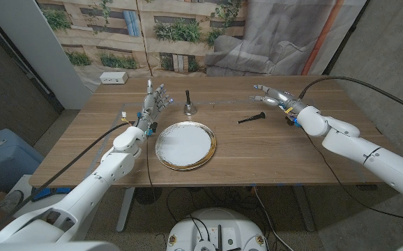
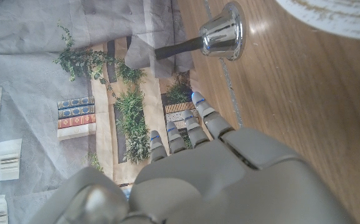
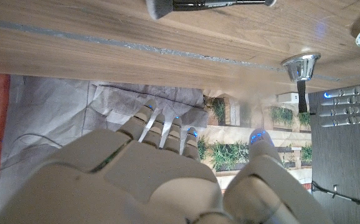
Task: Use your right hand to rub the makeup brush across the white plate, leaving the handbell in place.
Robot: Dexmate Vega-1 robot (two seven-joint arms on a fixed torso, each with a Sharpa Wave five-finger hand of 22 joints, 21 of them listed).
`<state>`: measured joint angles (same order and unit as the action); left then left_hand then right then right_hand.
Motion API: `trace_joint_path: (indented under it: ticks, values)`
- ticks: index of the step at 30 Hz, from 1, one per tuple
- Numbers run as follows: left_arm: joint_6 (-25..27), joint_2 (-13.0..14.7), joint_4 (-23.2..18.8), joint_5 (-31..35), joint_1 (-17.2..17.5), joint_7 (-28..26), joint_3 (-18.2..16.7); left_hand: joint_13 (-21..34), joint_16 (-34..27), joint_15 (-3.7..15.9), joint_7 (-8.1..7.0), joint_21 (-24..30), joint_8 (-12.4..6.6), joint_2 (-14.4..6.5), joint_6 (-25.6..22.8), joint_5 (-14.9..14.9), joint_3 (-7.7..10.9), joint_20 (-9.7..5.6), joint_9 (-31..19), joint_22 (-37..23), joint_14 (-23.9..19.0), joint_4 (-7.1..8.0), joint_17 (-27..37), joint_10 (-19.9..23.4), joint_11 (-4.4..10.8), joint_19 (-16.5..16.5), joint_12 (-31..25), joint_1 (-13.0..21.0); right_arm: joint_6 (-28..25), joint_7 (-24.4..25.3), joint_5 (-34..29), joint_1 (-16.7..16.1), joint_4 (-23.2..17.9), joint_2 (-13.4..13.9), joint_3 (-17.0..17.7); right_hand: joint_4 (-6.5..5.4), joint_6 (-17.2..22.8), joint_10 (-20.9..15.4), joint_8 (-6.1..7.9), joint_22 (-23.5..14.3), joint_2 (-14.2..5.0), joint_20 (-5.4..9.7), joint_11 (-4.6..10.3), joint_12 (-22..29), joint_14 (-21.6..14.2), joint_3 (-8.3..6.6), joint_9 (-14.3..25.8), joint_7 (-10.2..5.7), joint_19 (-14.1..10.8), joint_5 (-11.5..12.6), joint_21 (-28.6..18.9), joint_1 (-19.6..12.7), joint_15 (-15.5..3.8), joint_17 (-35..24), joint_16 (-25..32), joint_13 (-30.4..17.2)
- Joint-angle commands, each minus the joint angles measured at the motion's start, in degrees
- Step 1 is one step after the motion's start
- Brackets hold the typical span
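Observation:
A white plate (image 1: 185, 145) with a gold rim lies at the table's middle front. Behind it a silver handbell (image 1: 189, 107) with a dark handle stands upright; the bell (image 2: 222, 32) and the plate's rim (image 2: 342, 15) show in the left wrist view. The black makeup brush (image 1: 252, 118) lies on the wood right of the bell, seen too as the brush (image 3: 211, 5) in the right wrist view, with the bell (image 3: 301, 67) farther off. My right hand (image 1: 278, 97) hovers behind and right of the brush, fingers spread, holding nothing. My left hand (image 1: 153, 104) stands left of the bell, fingers apart, empty.
A white box (image 1: 113, 78) sits on the far left corner of the table. Cables run along both arms. A printed backdrop and grey cloth hang behind the table's far edge. A strip of tape crosses the wood behind the brush.

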<state>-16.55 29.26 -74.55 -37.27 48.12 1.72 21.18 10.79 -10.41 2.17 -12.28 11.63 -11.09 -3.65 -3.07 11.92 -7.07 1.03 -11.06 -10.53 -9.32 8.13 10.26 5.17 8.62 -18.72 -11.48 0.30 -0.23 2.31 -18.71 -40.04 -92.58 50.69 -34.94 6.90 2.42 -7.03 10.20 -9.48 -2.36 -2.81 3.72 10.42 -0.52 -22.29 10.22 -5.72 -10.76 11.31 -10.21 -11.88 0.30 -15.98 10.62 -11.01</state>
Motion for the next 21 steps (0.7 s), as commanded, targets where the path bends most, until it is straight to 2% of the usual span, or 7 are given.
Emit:
trace_joint_path:
  ticks: [1,5,10,18,21]
  values:
    - [0.0,0.0,0.0,0.0,0.0,0.0,0.0,0.1,-0.2,0.75,-0.37,0.4,-0.20,-0.9,-0.1,0.4,0.01,0.05,-0.1,-0.3,-0.6,0.41,0.1,0.1,0.45,-0.3,-0.4,0.0,-4.0,-6.9,-10.1,3.8,-2.9,1.6,-3.5,1.33,-0.3,0.2,0.69,-0.2,0.11,-0.45,0.34,0.4,0.6,-0.47,0.2,-0.52,0.1,-0.4,-0.2,-1.7,0.05,0.2,0.3,-0.2]
    - [0.0,0.0,0.0,0.0,0.0,0.0,0.0,0.1,-0.2,0.73,-0.37,0.4,-0.20,-0.9,-0.1,0.4,0.01,0.05,-0.1,-0.3,-0.5,0.41,0.1,0.1,0.38,-0.3,-0.4,0.0,-4.9,-9.4,-13.3,4.9,-3.5,1.8,-4.7,2.48,-0.8,0.1,0.77,-0.2,0.39,-0.74,0.62,0.6,1.0,-1.00,0.3,-1.02,0.6,-0.5,-0.2,-3.3,0.25,0.6,0.4,-0.2]
    - [0.0,0.0,0.0,0.0,0.0,0.0,0.0,0.1,-0.2,0.76,-0.37,0.4,-0.20,-0.9,-0.1,0.4,0.01,0.03,-0.1,-0.3,-0.5,0.41,0.1,0.2,0.47,-0.3,-0.4,0.0,-4.3,-12.9,-16.5,6.7,-3.3,1.7,-6.3,3.29,-1.2,-0.1,0.89,-0.2,0.50,-0.77,0.87,0.8,1.3,-1.64,0.3,-1.48,0.9,-0.2,-0.2,-5.0,0.65,0.9,0.4,-0.3]
    - [0.0,0.0,0.0,0.0,0.0,0.0,0.0,0.1,-0.2,0.74,-0.38,0.4,-0.20,-0.9,-0.1,0.4,0.01,0.07,-0.1,-0.3,-0.6,0.41,0.1,0.1,0.48,-0.3,-0.4,0.0,-4.5,-18.6,-20.0,9.2,-3.1,0.7,-7.8,3.83,-0.8,-0.4,1.34,-0.2,0.51,-0.97,1.39,0.9,1.7,-2.56,0.4,-2.15,1.6,0.3,-0.1,-7.2,0.97,1.3,0.6,-0.4]
    - [0.0,0.0,0.0,0.0,0.0,0.0,0.0,0.1,-0.2,0.78,-0.38,0.4,-0.20,-0.9,-0.1,0.4,0.01,0.08,-0.1,-0.3,-0.6,0.41,0.1,0.1,0.49,-0.3,-0.4,0.0,-4.5,-20.0,-20.6,9.7,-3.1,0.5,-8.0,4.00,0.0,-0.4,1.77,-0.2,0.58,-1.08,1.36,1.0,1.7,-3.19,0.5,-3.12,1.7,0.7,-0.2,-8.8,1.06,1.5,0.7,-0.4]
